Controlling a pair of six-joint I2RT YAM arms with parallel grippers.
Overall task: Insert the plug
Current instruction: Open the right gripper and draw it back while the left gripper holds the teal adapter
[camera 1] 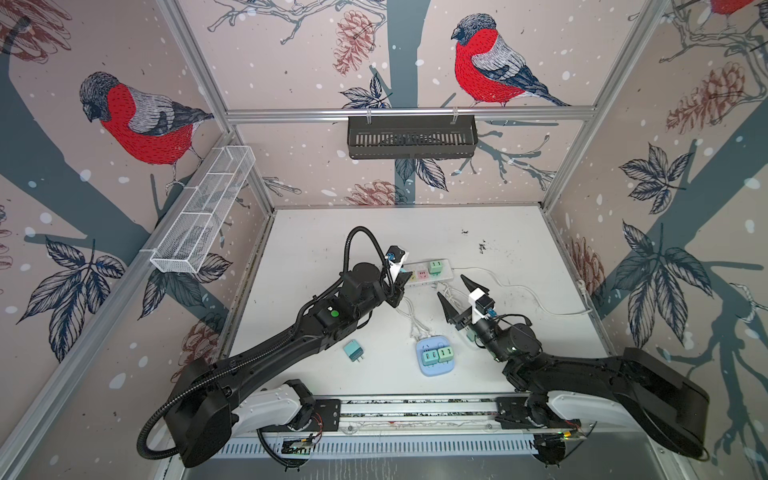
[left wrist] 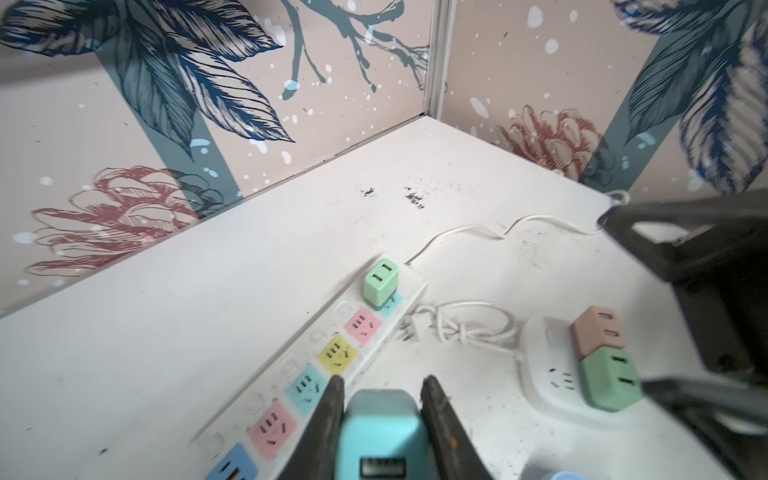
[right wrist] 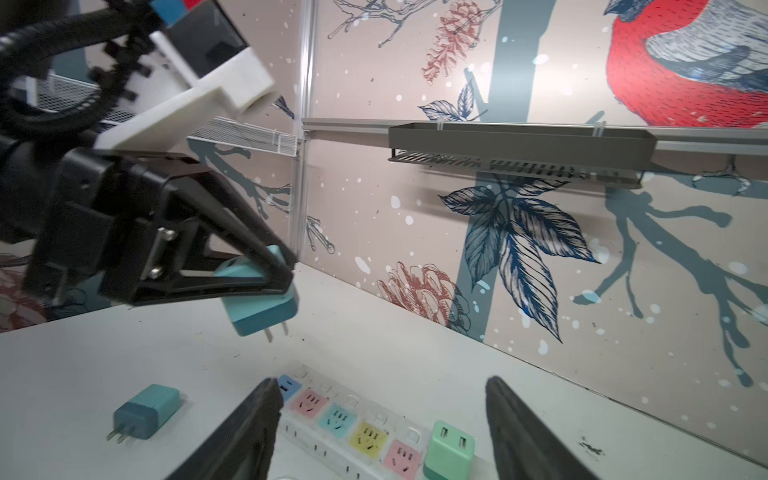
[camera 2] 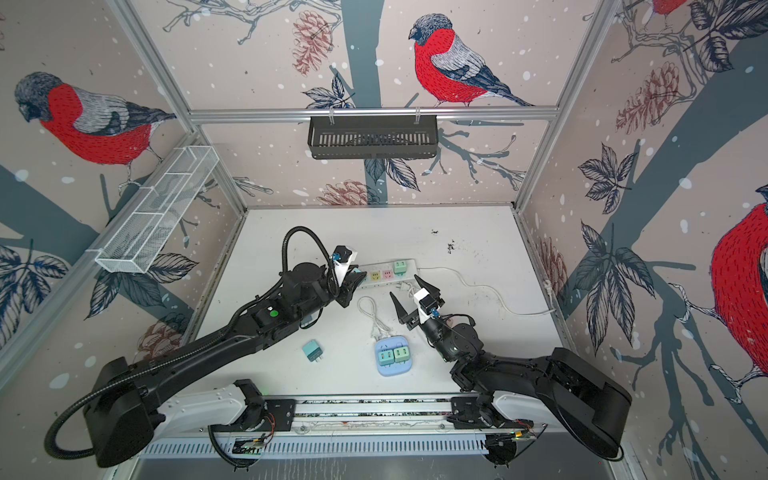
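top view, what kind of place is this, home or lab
Probably a robot test booth: two arms mounted on a rail, metal-framed walls papered with birds, and a white table with a power strip.

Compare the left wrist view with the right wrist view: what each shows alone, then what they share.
Left wrist only: the round white hub carrying a pink adapter and a green adapter, and the coiled cable beside the power strip.
Right wrist only: the prongs of the held teal plug, hanging clear above the strip, and a loose plug lying on the table.
Both: the left gripper shut on the teal plug, the strip's coloured sockets, and the mint adapter plugged in at its end.
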